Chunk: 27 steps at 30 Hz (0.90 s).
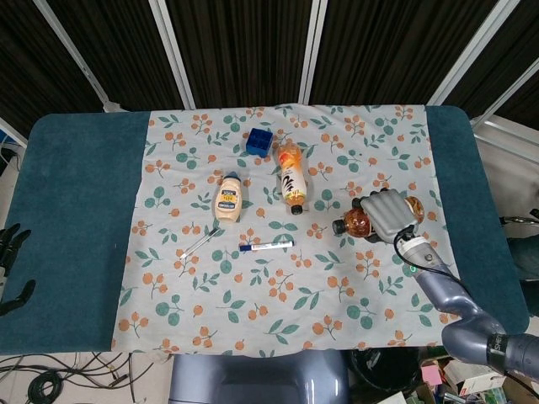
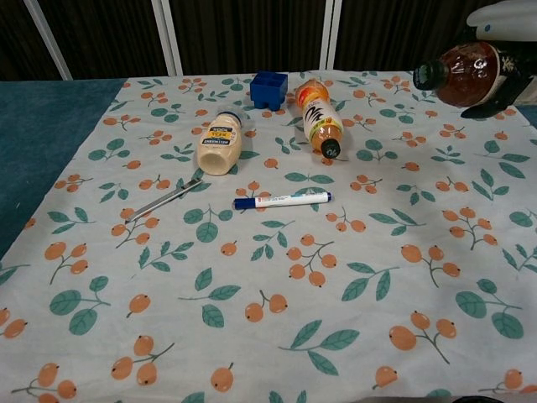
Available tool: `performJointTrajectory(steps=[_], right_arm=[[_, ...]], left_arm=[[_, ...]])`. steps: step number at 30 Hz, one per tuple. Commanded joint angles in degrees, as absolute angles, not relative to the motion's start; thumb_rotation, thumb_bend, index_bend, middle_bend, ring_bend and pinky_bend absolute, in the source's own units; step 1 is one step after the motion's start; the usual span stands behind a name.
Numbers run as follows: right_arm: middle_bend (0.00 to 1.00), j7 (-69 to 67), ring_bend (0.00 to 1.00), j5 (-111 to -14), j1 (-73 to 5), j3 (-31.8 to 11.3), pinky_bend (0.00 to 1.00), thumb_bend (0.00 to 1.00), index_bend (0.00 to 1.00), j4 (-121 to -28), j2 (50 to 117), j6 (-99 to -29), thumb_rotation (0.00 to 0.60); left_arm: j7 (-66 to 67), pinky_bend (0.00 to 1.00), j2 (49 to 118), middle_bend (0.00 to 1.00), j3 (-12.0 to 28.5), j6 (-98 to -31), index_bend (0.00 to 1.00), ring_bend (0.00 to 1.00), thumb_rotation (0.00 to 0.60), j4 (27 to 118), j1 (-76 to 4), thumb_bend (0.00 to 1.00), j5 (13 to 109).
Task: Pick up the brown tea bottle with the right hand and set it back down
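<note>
The brown tea bottle point(image 1: 357, 224) lies on its side in my right hand point(image 1: 386, 214), its dark cap pointing left. In the chest view the bottle point(image 2: 464, 72) hangs above the floral cloth point(image 2: 369, 277) at the far right, with my right hand point(image 2: 506, 18) wrapped over its far end. The bottle's label end is hidden by the fingers. My left hand point(image 1: 10, 248) shows only at the table's left edge, fingers apart and holding nothing.
An orange drink bottle point(image 1: 291, 177) lies near the middle back, with a blue cube point(image 1: 258, 140) to the left of its back end. A mayonnaise bottle point(image 1: 229, 199), a thin metal tool point(image 1: 198, 244) and a blue-capped marker point(image 1: 266, 246) lie left of centre.
</note>
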State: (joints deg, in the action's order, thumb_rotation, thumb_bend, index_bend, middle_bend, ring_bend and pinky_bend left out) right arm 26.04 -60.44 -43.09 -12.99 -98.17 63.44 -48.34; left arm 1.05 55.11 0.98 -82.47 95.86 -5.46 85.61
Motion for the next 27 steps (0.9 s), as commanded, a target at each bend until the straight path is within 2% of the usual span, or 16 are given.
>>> performJointTrajectory(steps=[1,6,12,18,27], right_arm=[[0.56,26.52,0.63,-55.06,-45.89,-14.58,0.68,0.42,0.57,-106.48,60.14,-48.98,0.6],[0.56,3.95,0.63,-58.29,-42.74,-21.06,0.68,0.42,0.57,-112.13,59.18,-46.31,0.6],[0.56,-36.16,0.63,-70.69,-36.27,-30.48,0.68,0.42,0.58,-113.6,59.75,-45.35,0.6],[0.56,-65.78,0.63,-81.23,-32.64,-33.48,0.68,0.42,0.58,-110.1,61.55,-52.22,0.6],[0.56,-103.24,0.63,-82.55,-28.69,-35.89,0.69,0.42,0.6,-106.35,64.74,-64.22,0.6]], left_arm=[[1.12,0.07,55.15,0.0,1.01,-82.4,0.08,0.01,0.6,95.83,-5.5,0.37,85.53],[1.05,0.07,55.09,0.0,1.02,-82.52,0.08,0.01,0.6,95.85,-5.43,0.37,85.54],[0.79,0.07,55.01,0.0,0.91,-82.54,0.08,0.01,0.6,95.77,-5.41,0.37,85.76],[0.38,0.07,54.91,0.0,0.94,-82.6,0.08,0.01,0.6,95.74,-5.39,0.37,85.83],[0.37,0.07,54.9,0.0,0.9,-82.57,0.08,0.01,0.6,95.81,-5.43,0.37,85.96]])
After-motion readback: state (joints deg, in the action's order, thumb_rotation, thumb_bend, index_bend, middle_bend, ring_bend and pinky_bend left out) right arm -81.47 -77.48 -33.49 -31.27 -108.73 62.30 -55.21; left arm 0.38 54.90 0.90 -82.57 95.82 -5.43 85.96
